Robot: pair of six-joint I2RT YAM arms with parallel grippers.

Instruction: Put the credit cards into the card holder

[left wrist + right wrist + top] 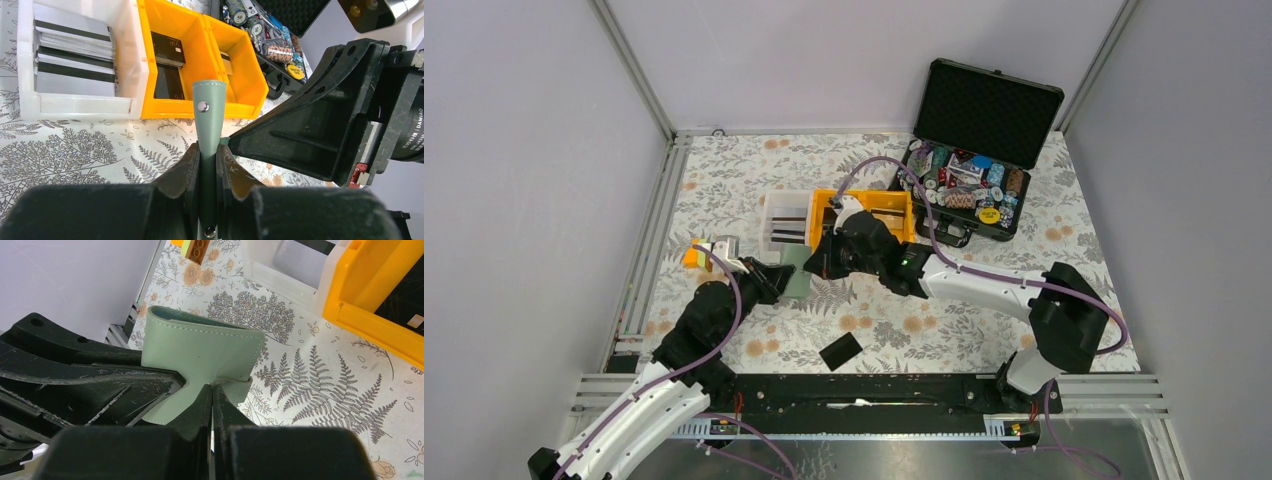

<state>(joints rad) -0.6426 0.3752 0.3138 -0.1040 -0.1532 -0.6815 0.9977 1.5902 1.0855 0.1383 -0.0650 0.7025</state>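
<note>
- The counter (984, 300) wears a cloth printed with grey ferns and orange flowers. Clock directions below are taken from its middle in the overhead view, with 12 o'clock away from the arm bases.
- A black foam-lined case (989, 100) stands open at 1 o'clock, its tray full of small jars, rolls and packets.
- A yellow bin (197, 60) sits at 12 o'clock, with two compartments and black cards (167, 50) lying in them.
- A white bin (80, 106) touches the yellow one on its 9 o'clock side and holds a stack of silvery-grey cards with black stripes.
- The left tool (208, 155) reaches in from 8 o'clock. Its fingers are clamped on the card holder, whose green strap with a metal stud stands up between them.
- The right tool (212, 400) comes in from 4 o'clock. Its fingers are pressed together and seem to pinch a thin flap at the holder's lower edge, though the contact is partly hidden.
- The card holder (200, 347), sage green and folded, sits at 9 o'clock between the two tools, just on the 6 o'clock side of the bins. It is held clear of the cloth.
- One black card (840, 351) lies alone on the cloth at 6 o'clock, well apart from the holder.
- A small orange-and-green block (692, 255) rests at 9 o'clock near the counter's edge.
</note>
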